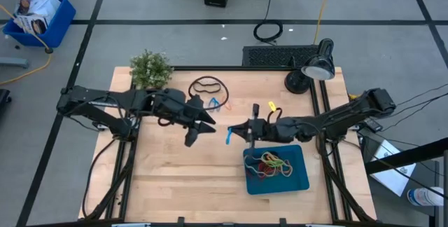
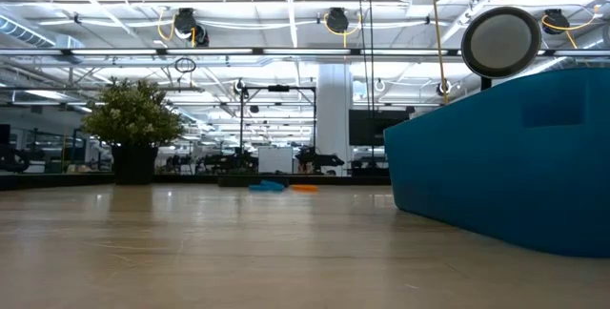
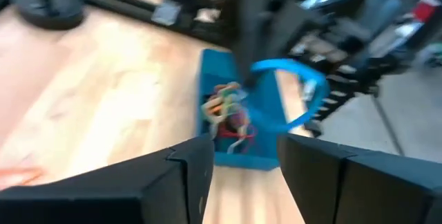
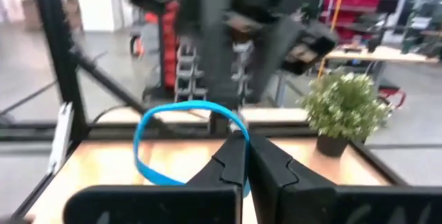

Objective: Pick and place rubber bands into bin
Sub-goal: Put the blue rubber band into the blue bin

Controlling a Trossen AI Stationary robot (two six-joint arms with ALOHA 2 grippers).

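My right gripper (image 1: 235, 132) is shut on a blue rubber band (image 1: 229, 137) near the table's middle, just left of and beyond the teal bin (image 1: 299, 178). The band also shows in the right wrist view (image 4: 155, 172) and in the left wrist view (image 3: 304, 89). The bin lies flat on the table and holds a tangle of coloured rubber bands (image 1: 269, 164). My left gripper (image 1: 201, 132) is open and empty, facing the right gripper from the left. More bands lie flat on the far part of the table: black loops (image 1: 208, 85) and a blue and orange pair (image 1: 218, 103). My right gripper pinches one spot of the blue band's loop (image 4: 237, 133) between its two fingertips. The fingers (image 4: 266, 162) lie about level and point toward the table's left. The rest of the loop stands open beside and ahead of the fingertips, lifted clear of the table.
A small potted plant (image 1: 150, 69) stands at the far left corner and a black desk lamp (image 1: 311, 69) at the far right. A black cable coil (image 1: 269, 31) and a blue crate with papers (image 1: 38, 17) lie on the floor beyond the table.
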